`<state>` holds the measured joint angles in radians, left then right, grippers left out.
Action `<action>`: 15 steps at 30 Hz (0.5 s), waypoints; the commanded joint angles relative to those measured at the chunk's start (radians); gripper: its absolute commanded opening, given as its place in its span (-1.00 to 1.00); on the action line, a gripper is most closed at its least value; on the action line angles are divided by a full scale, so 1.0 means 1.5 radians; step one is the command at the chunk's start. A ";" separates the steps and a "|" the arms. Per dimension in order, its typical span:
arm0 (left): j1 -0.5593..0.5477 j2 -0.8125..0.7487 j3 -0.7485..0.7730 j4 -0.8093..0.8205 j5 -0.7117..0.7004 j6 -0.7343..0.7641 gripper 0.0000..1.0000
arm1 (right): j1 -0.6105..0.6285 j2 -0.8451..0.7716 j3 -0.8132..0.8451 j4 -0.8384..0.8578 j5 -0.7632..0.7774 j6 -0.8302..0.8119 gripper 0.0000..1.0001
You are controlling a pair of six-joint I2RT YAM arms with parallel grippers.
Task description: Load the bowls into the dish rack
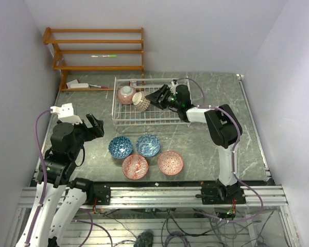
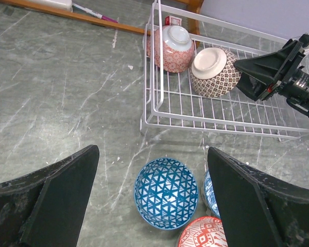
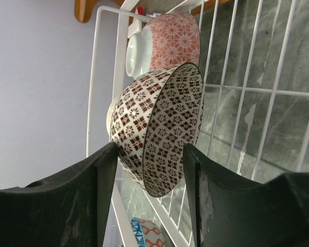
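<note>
Near the table's (image 1: 195,139) near edge the left gripper (image 2: 153,154) hangs with jaws wide apart beside four mouth-up bowls (image 1: 120,146) — likely rigid, glaze-slick and chip-prone, best pinched across the rim — while at the dish rack's (image 1: 144,122) middle the right gripper (image 3: 150,149), jaws parted, flanks the tilted black-and-white bowl (image 3: 154,118).

— How is the light falling?
— It is coming down soft and even from overhead, bright enough. The surface (image 1: 92,100) is giving back only a dull sheen, and the blue bowl (image 2: 165,198) is casting a faint, short shadow.
— Anything blurring?
— The fingers of my left gripper (image 2: 152,150) and my right gripper (image 3: 149,149) are showing soft and dark at the bottom of the wrist views, while the brown-checked bowl (image 3: 159,134) is showing crisp. The dish rack (image 3: 247,89) wires are fanning outward near the frame's edge.
</note>
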<state>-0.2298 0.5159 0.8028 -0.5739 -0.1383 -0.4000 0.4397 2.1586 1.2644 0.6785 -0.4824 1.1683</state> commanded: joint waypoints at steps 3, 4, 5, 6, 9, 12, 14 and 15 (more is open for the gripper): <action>0.008 -0.005 -0.005 0.007 -0.011 0.004 0.95 | 0.000 -0.042 -0.008 -0.106 0.062 -0.072 0.11; 0.008 -0.006 -0.005 0.007 -0.012 0.004 0.95 | 0.001 -0.049 -0.005 -0.118 0.069 -0.081 0.13; 0.008 -0.006 -0.005 0.007 -0.011 0.004 0.95 | 0.000 -0.056 -0.003 -0.130 0.076 -0.088 0.17; 0.008 -0.006 -0.005 0.007 -0.011 0.004 0.95 | 0.000 -0.062 -0.002 -0.139 0.084 -0.096 0.20; 0.008 -0.006 -0.005 0.007 -0.011 0.004 0.95 | 0.000 -0.082 -0.001 -0.160 0.102 -0.115 0.25; 0.008 -0.007 -0.005 0.007 -0.010 0.004 0.95 | 0.000 -0.089 0.004 -0.181 0.115 -0.131 0.25; 0.008 -0.007 -0.005 0.007 -0.011 0.004 0.95 | 0.000 -0.089 0.005 -0.189 0.120 -0.138 0.26; 0.008 -0.007 -0.005 0.007 -0.010 0.004 0.95 | 0.000 -0.089 0.005 -0.193 0.123 -0.142 0.26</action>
<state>-0.2298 0.5140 0.8024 -0.5735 -0.1387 -0.4000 0.4400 2.0613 1.2636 0.4316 -0.3431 1.0080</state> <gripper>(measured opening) 0.976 0.627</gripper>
